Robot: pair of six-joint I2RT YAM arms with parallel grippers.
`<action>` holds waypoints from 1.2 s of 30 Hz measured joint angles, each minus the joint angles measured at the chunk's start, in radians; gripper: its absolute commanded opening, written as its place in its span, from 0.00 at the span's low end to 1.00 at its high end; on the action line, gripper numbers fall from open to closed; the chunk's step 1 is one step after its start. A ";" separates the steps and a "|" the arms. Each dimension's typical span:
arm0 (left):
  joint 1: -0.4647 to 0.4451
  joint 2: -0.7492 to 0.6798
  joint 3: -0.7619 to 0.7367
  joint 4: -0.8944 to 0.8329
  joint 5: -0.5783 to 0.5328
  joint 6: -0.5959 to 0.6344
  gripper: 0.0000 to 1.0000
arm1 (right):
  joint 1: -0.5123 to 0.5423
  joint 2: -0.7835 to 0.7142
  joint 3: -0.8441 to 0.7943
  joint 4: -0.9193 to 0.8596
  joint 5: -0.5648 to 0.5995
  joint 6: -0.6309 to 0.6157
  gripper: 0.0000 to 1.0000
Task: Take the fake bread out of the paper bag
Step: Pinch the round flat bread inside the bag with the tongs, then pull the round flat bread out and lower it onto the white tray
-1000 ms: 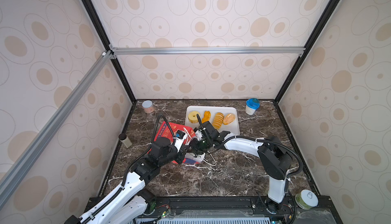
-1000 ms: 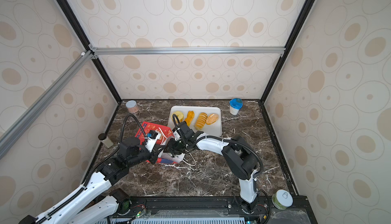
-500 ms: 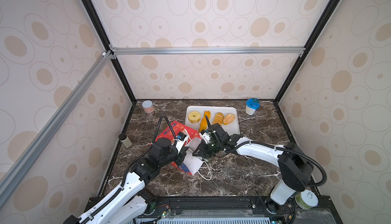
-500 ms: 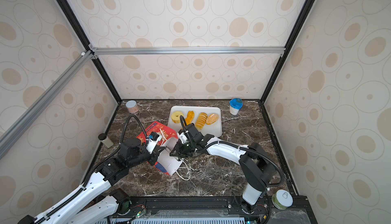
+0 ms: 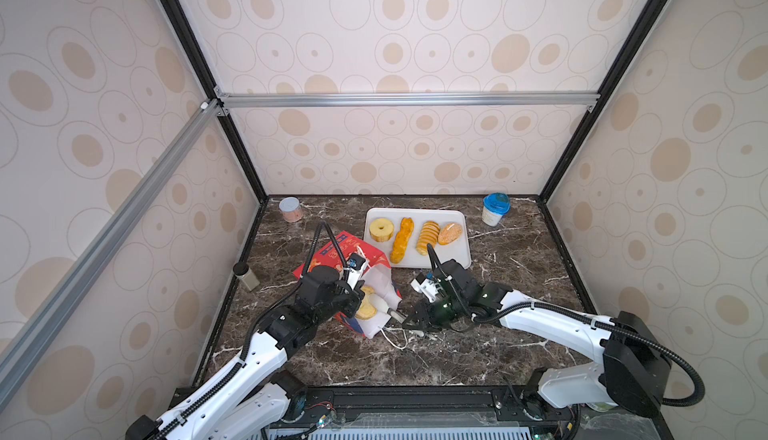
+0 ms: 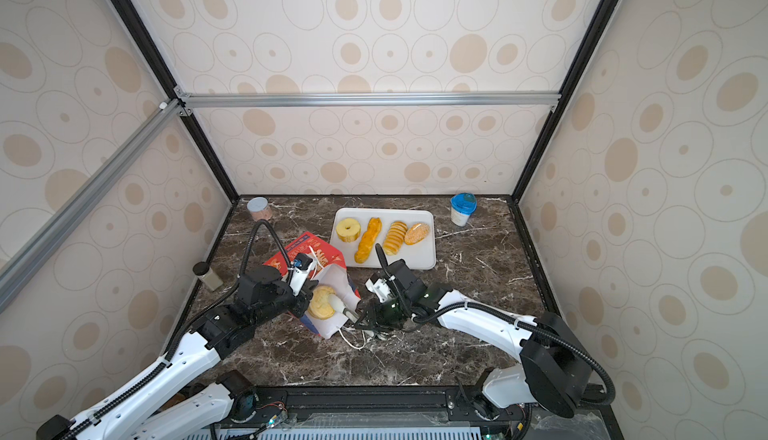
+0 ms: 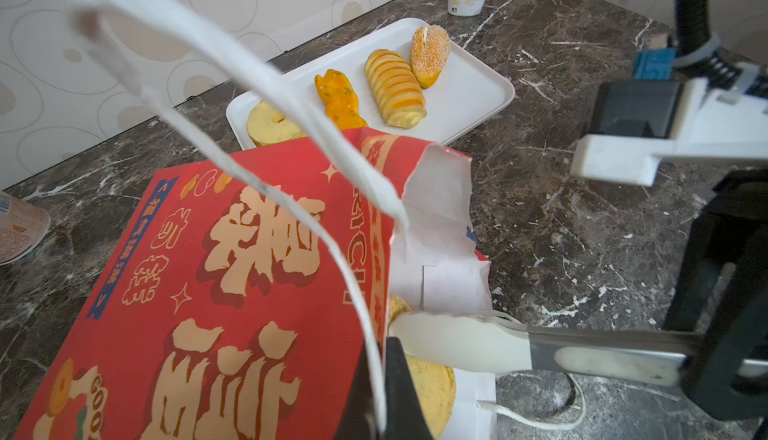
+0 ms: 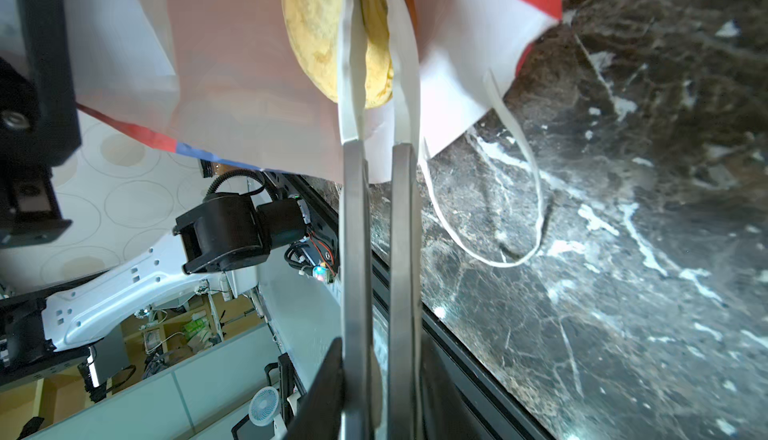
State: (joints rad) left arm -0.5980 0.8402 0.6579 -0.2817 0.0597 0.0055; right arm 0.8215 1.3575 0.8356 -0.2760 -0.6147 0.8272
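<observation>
The step in hand is drawing one piece of fake bread out of the bag's mouth. The tall red paper bag with white lining and pale printed characters (image 5: pixel 332 251) (image 7: pixel 228 292) lies tilted on the dark marble tabletop (image 5: pixel 457 355), its torn open end turned toward the right arm. The left gripper (image 7: pixel 380 384) has its jaws fully closed on the bag's paper rim, which props the opening up. The right gripper (image 8: pixel 378 388) has its jaws pressed tight on a pair of metal tongs with white tips (image 8: pixel 355 230) (image 7: pixel 602 355). Those tips pinch a round pale-yellow toy bun (image 5: pixel 365 307) (image 6: pixel 322 303) (image 8: pixel 311 22) that sits right at the mouth, resting on the white lining and only partly clear of the paper. Four other breads already lie on the white rectangular tray (image 5: pixel 453 255) behind the bag: a yellow ring (image 5: pixel 381 229), a long orange twisted stick (image 5: pixel 402 239), a ridged loaf (image 5: pixel 428 236) and a sugared tan bun (image 5: pixel 450 233). Whether anything more is inside the bag cannot be seen. The next move likely calls for an even squeeze on the tongs while they pull straight back along the bag's length, with the left arm anchoring the bag. Then the bun needs lifting over to the bare near part of the tray. The second cord loop (image 8: pixel 519 209), lying loose on the tabletop just under the tongs, might catch them.
</observation>
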 measured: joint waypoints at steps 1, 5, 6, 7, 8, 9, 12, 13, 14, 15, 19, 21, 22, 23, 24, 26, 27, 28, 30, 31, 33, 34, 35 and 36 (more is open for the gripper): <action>0.000 0.002 0.000 0.004 -0.011 -0.008 0.00 | 0.000 -0.005 0.000 -0.007 -0.002 -0.007 0.00; 0.000 0.029 0.000 0.026 -0.074 -0.043 0.00 | 0.000 -0.039 0.008 -0.064 -0.002 -0.044 0.00; 0.000 0.040 0.000 0.033 -0.093 -0.052 0.00 | 0.000 -0.045 0.018 -0.085 -0.002 -0.054 0.00; 0.000 0.050 0.000 0.039 -0.111 -0.059 0.00 | 0.000 -0.049 0.031 -0.105 -0.002 -0.064 0.00; 0.002 0.059 0.000 0.044 -0.127 -0.065 0.00 | -0.001 -0.053 0.047 -0.125 -0.002 -0.074 0.00; 0.005 0.068 0.001 0.050 -0.143 -0.071 0.00 | -0.002 -0.056 0.064 -0.145 -0.002 -0.086 0.00; 0.026 0.089 0.006 0.070 -0.188 -0.095 0.00 | -0.018 -0.076 0.110 -0.196 -0.003 -0.115 0.00; 0.034 0.095 0.009 0.077 -0.202 -0.102 0.00 | -0.029 -0.086 0.119 -0.212 -0.003 -0.122 0.00; 0.045 0.103 0.014 0.086 -0.221 -0.114 0.00 | -0.044 -0.101 0.128 -0.231 -0.005 -0.131 0.00; 0.056 0.111 0.021 0.092 -0.240 -0.126 0.00 | -0.063 -0.118 0.134 -0.252 -0.007 -0.140 0.00; 0.114 0.133 0.037 0.121 -0.303 -0.171 0.00 | -0.163 -0.196 0.143 -0.336 -0.023 -0.172 0.00; 0.141 0.131 0.037 0.135 -0.325 -0.189 0.00 | -0.235 -0.242 0.142 -0.371 -0.037 -0.185 0.00; 0.150 0.129 0.037 0.141 -0.329 -0.195 0.00 | -0.274 -0.261 0.142 -0.381 -0.049 -0.190 0.00; 0.160 0.125 0.037 0.148 -0.330 -0.199 0.00 | -0.325 -0.280 0.142 -0.391 -0.067 -0.197 0.00; 0.167 0.119 0.037 0.156 -0.325 -0.201 0.00 | -0.385 -0.294 0.142 -0.397 -0.083 -0.206 0.00; 0.177 0.104 0.036 0.169 -0.304 -0.201 0.00 | -0.489 -0.299 0.142 -0.398 -0.095 -0.223 0.00; 0.178 0.093 0.035 0.176 -0.288 -0.200 0.00 | -0.541 -0.290 0.141 -0.397 -0.096 -0.233 0.00; 0.178 0.082 0.032 0.182 -0.271 -0.199 0.00 | -0.584 -0.277 0.138 -0.396 -0.098 -0.243 0.00; 0.178 0.050 0.020 0.193 -0.238 -0.192 0.00 | -0.675 -0.239 0.114 -0.385 -0.106 -0.257 0.00; 0.178 0.032 0.013 0.194 -0.225 -0.188 0.00 | -0.708 -0.224 0.096 -0.373 -0.109 -0.258 0.00; 0.179 -0.002 -0.005 0.193 -0.206 -0.182 0.00 | -0.781 -0.190 0.045 -0.348 -0.113 -0.260 0.00; 0.180 -0.019 -0.013 0.193 -0.195 -0.179 0.00 | -0.814 -0.175 0.018 -0.333 -0.114 -0.260 0.00; 0.182 -0.032 -0.021 0.191 -0.184 -0.174 0.00 | -0.837 -0.156 0.002 -0.328 -0.114 -0.260 0.00; 0.182 -0.043 -0.028 0.191 -0.171 -0.169 0.00 | -0.850 -0.135 -0.001 -0.330 -0.115 -0.263 0.00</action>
State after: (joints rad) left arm -0.4156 0.7971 0.6296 -0.0906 -0.1112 -0.1631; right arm -0.0280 1.2224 0.8349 -0.6056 -0.7300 0.5640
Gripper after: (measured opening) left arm 0.047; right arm 0.251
